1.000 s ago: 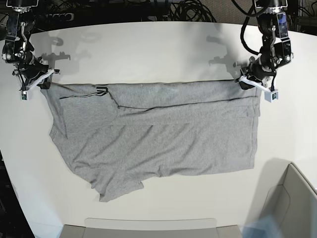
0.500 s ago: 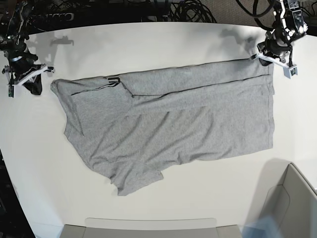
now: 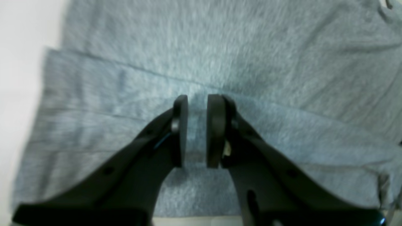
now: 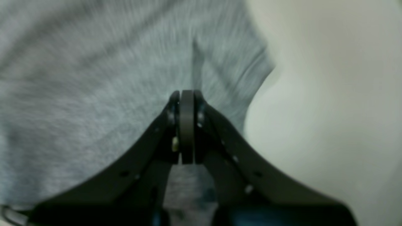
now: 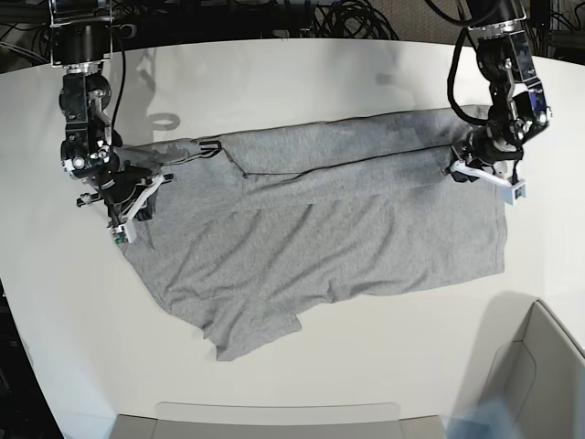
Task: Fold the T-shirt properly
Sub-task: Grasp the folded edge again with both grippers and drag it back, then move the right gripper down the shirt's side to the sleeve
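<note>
So the T-shirt (image 5: 320, 229) is lying spread across the white table (image 5: 302, 82), plain grey side up, roughly sideways with its top edge folded over into a band running from left to right, and one sleeve poking out toward the bottom left of the base view. No lettering visible anywhere, just a small dark mark near the collar end, too tiny to read. The left gripper (image 3: 197, 130) has its jaws parted a little, a narrow gap between the pads, hanging over the folded band near the shirt's edge; in its wrist view I honestly can't tell if the tips are touching the cloth or just above it, and nothing seems pinched between them. The right gripper (image 4: 186, 125) has its jaws pressed fully together with no gap, sitting over the shirt's edge by the bare table. Whether any fabric is caught in there is hard to say, since that wrist view is really smeared and blurry. In the base view both grippers sit over the shirt's left and right sides. A grey bin's rim (image 5: 548, 329) is cut off at the bottom right.
</note>
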